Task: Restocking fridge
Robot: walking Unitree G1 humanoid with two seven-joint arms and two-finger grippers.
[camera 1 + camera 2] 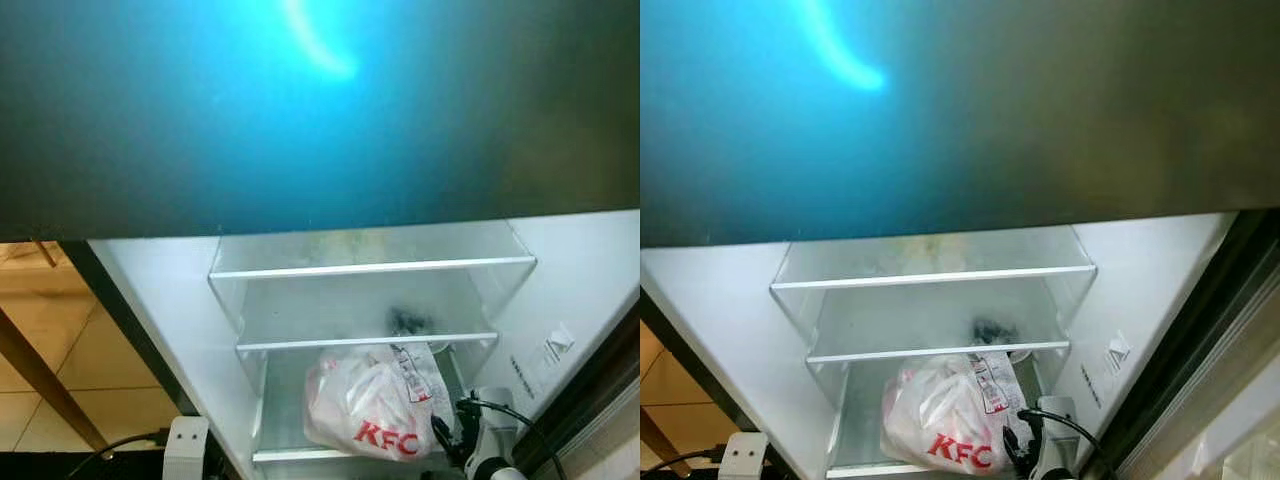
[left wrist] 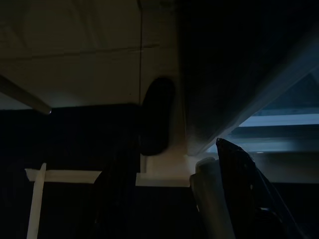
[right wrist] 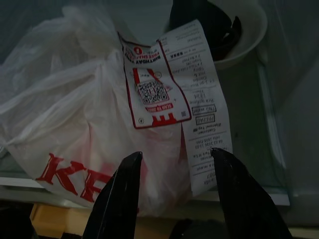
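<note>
On the lowest fridge shelf (image 1: 370,345) sits your white KFC bag (image 1: 365,405); your right gripper (image 3: 174,191) hovers just before it, fingers spread, grasping nothing. Left gripper's (image 2: 219,199) fingers: you cannot tell.

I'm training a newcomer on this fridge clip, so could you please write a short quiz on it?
1. True or false: the bag lies on the top shelf.
2. What is stuck on the bag?
3. The right gripper is: A) shut on the bag, B) open before the bag, C) touching the bowl.

Key: 1 false, it lies below the two upper shelves; 2 a receipt; 3 B.
</note>
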